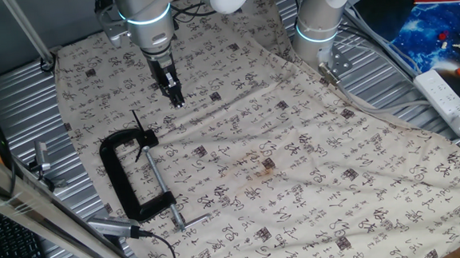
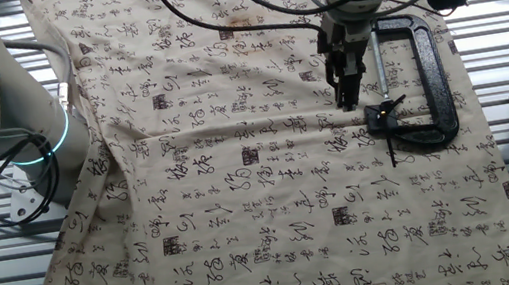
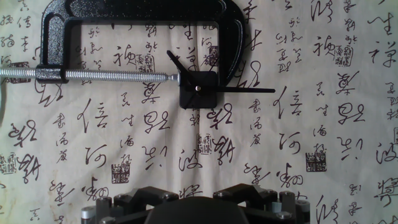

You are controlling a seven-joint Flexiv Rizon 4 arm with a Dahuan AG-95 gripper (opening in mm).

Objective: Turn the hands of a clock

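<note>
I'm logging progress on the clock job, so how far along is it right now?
Done: the clock movement is held in the black C-clamp on the cloth. In hand: the pincer hangs above the cloth near the clamp, clear of the hands. Left: reaching the hands and turning them; nothing shows they have been touched.

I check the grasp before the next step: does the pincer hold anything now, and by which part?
Nothing is held. The pincer hangs above the cloth, apart from the clock hands that sit in the clamp.
</note>
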